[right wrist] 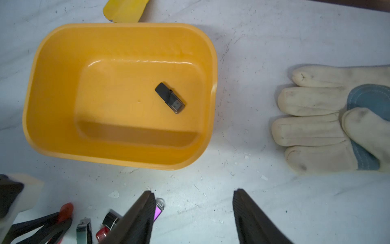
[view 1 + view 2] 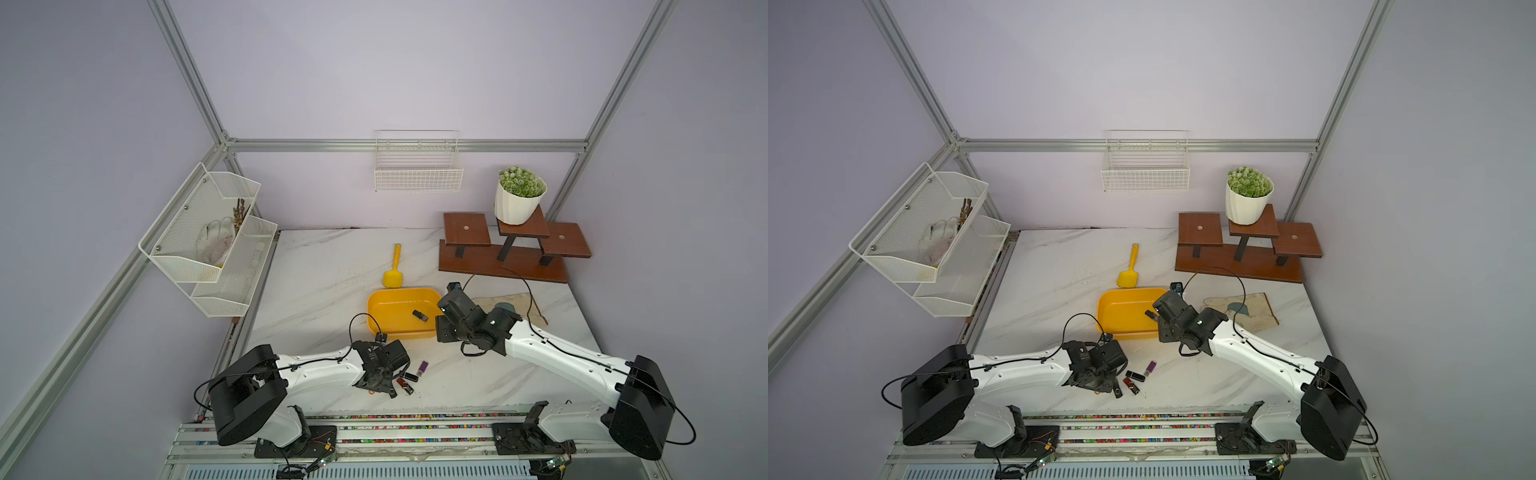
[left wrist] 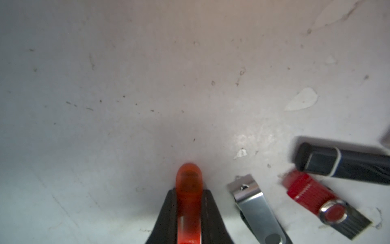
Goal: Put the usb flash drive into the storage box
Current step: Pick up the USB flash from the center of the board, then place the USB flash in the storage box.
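In the left wrist view my left gripper (image 3: 189, 191) is shut on an orange translucent usb flash drive (image 3: 189, 179), low over the marble table; its rounded end sticks out past the fingertips. In a top view that gripper (image 2: 392, 390) sits in front of the yellow storage box (image 2: 376, 307). A black flash drive (image 1: 169, 97) lies inside the box (image 1: 52, 95). My right gripper (image 1: 194, 192) hangs open and empty above the table, near the box's front right corner. Beside the left gripper lie a silver swivel drive (image 3: 255, 209), a red one (image 3: 306, 190), a black one (image 3: 337, 162) and a purple one (image 2: 422, 368).
A yellow scoop (image 2: 394, 270) lies just behind the box. A worn work glove (image 1: 327, 118) lies to the box's right. A wooden stand (image 2: 507, 257) with a potted plant (image 2: 517, 199) is at the back right. White wire baskets (image 2: 417, 166) (image 2: 208, 237) hang on the walls.
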`<state>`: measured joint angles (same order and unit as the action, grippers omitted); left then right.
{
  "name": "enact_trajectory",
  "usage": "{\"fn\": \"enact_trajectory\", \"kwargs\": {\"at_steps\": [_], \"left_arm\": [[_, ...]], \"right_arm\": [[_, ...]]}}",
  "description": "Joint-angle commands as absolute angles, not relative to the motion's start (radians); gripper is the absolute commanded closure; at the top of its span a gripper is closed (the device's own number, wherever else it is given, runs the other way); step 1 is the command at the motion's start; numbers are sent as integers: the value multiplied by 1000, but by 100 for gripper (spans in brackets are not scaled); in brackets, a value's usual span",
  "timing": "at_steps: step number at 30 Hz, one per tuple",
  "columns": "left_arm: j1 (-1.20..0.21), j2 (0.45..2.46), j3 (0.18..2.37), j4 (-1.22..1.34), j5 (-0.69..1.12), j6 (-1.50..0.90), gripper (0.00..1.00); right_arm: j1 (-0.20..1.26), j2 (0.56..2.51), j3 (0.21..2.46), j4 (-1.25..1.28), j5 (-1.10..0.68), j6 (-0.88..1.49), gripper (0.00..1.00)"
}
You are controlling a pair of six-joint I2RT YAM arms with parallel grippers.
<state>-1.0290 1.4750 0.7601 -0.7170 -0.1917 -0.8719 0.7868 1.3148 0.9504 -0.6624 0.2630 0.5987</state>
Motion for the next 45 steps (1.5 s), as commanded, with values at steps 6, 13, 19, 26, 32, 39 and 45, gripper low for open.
{"fn": "enact_trajectory", "kwargs": {"at_steps": [6,13,19,26,32,39,45], "left_arm": [[-1032,1522,790,-752,-188,-857,100],[-1031,1487,811,-812,-235,-847,100],[-1023,1468,828,-852,-251,-838,100],[-993,1386,924,-960,-301,-804,100],[-889,1391,1137,-1063,-304,-686,100],[-734,1620,1489,-1053,-271,-500,100],[-693,1893,1726,-1035,-162,-464,100]], "right_arm": [[905,1279,828,-594,196,663,31],[935,1308,788,-565,161,753,32],[936,1334,792,-561,183,763,33],[924,1328,821,-664,311,797,32],[859,1303,877,-729,319,790,32],[737,1228,928,-766,346,731,31],[694,1286,1011,-815,350,693,31]]}}
